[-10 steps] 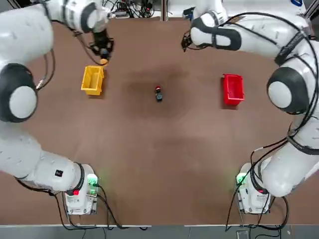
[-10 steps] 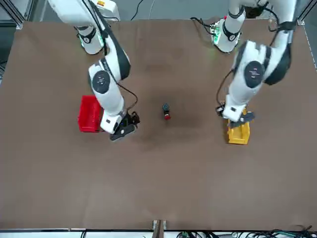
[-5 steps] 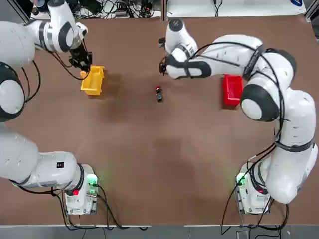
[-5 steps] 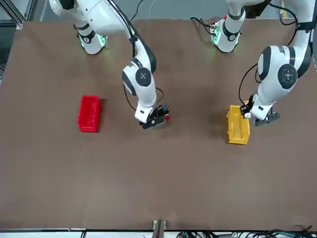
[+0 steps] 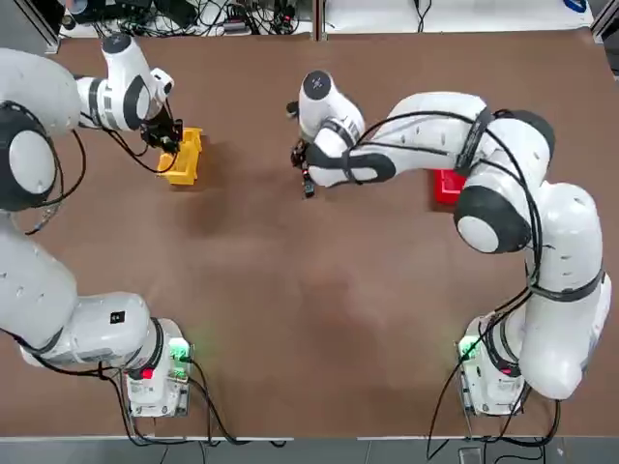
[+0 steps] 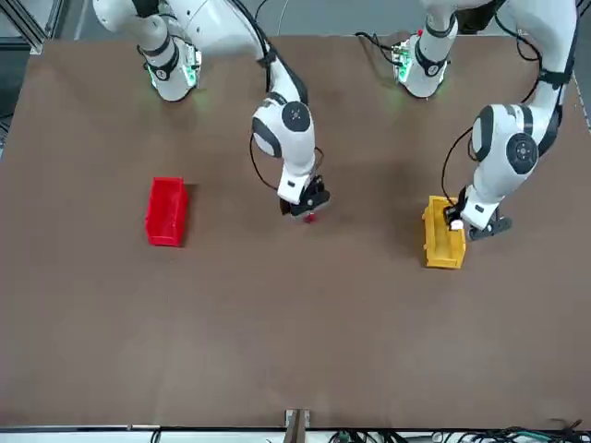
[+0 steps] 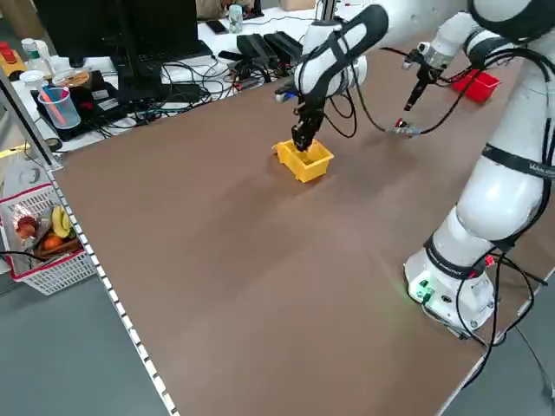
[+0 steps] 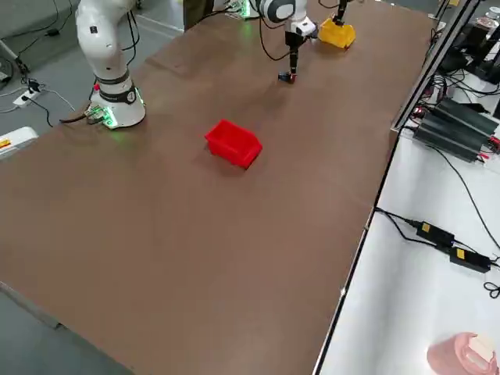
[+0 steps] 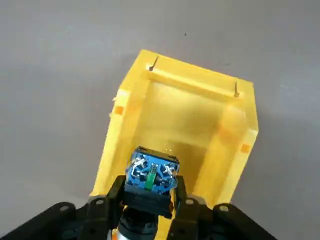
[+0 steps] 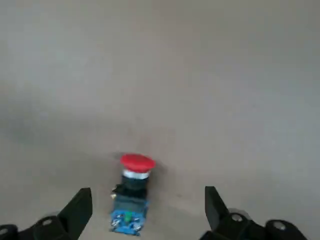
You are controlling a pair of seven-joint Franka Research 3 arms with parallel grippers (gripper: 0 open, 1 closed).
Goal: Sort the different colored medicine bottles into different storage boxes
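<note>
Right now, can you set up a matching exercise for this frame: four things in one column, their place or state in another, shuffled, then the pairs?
Things:
1. red-capped bottle
2. yellow-capped bottle
3. red box
4. right gripper

Places or states:
A. open, fingers either side of a bottle
B. held by the left gripper above the yellow box
C. lying on the table
D. standing alone, away from both grippers

Pairs: 1-C, 2-B, 3-D, 4-A

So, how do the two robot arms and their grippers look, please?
Both arms are glossy white with rounded links and dark grey joint caps. Thin black cables run along them in loose loops. Each white base shows green lights, and the left one a red light too. The left gripper and the right gripper are black with two short fingers.
</note>
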